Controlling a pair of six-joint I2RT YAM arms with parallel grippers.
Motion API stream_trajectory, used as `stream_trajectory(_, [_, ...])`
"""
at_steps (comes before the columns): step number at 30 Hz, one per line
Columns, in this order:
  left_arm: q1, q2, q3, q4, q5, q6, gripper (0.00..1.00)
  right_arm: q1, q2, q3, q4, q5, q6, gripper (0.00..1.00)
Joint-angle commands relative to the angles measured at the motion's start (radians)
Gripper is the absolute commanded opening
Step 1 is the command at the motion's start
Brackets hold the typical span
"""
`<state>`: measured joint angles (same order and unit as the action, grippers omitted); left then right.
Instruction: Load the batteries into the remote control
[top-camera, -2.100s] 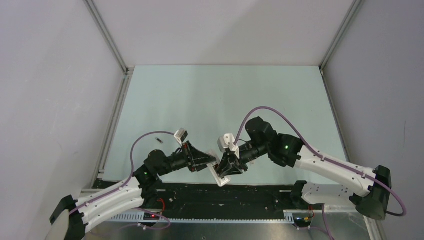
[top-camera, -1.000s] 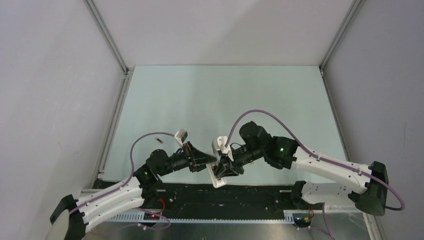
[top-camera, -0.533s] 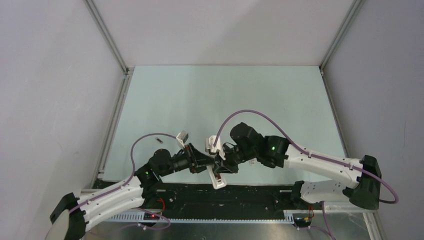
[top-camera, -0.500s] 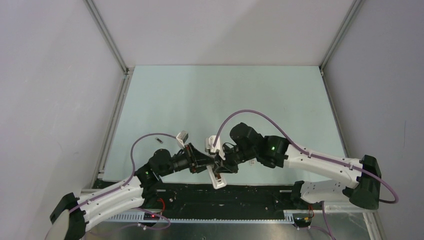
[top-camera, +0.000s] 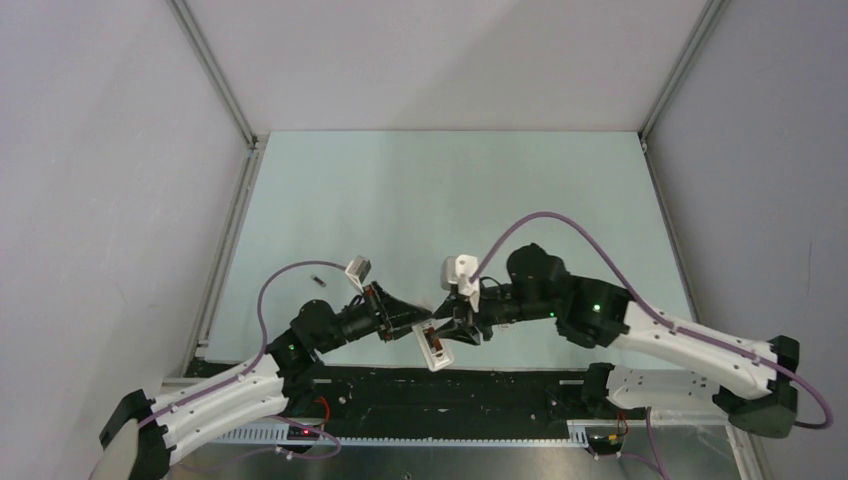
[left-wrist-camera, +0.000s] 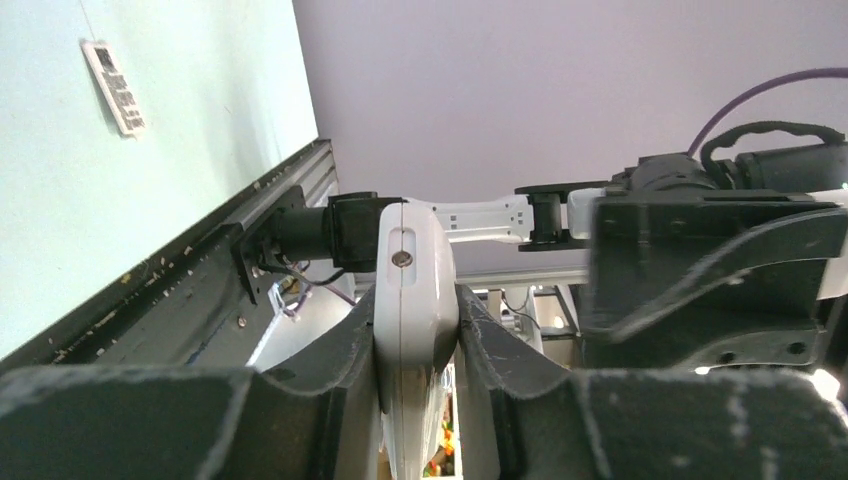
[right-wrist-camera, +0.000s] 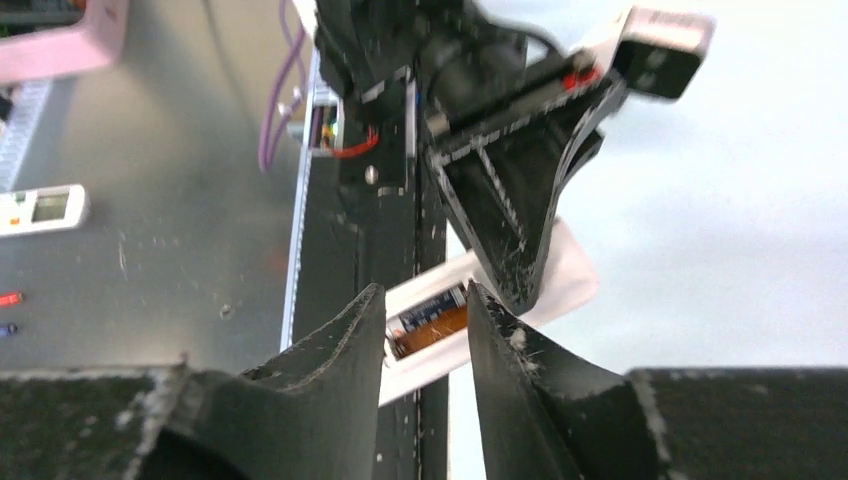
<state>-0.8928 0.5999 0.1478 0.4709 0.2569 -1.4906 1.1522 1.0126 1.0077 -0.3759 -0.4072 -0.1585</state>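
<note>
White remote control (left-wrist-camera: 405, 250) | clamped edge-on in left pincer (left-wrist-camera: 416, 320) | right pincer (right-wrist-camera: 426, 305) narrowly parted, just beside it

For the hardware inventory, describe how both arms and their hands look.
The left arm and right arm have white shells with black joints, each with a small green light. A purple cable loops along each to a white camera module at the wrist. The left hand and right hand are black, each with two tapered, scuffed fingers.
</note>
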Motion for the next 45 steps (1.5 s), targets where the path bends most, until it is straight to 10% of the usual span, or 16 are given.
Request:
stream_trajectory(1, [-0.006, -0.020, -0.009, 0.045, -0.050, 0.079, 0.00, 0.022, -0.089, 0.007, 0.133, 0.085, 0.076, 0.41])
stream_trajectory(16, [-0.006, -0.282, 0.299, -0.334, -0.098, 0.376, 0.00, -0.075, -0.189, -0.208, 0.193, 0.768, 0.577, 0.66])
stream_trajectory(20, [-0.006, -0.254, 0.514, -0.618, -0.141, 0.453, 0.00, -0.117, -0.006, -0.211, 0.210, 0.741, 0.711, 0.65])
stream_trajectory(29, [-0.007, -0.206, 0.771, -0.702, -0.115, 0.458, 0.00, -0.098, 0.537, 0.074, 0.420, 0.593, 0.672, 0.71])
stream_trajectory(45, [-0.006, -0.206, 0.793, -0.748, -0.096, 0.444, 0.00, 0.001, 1.238, 0.740, 0.405, 0.375, 0.422, 0.86])
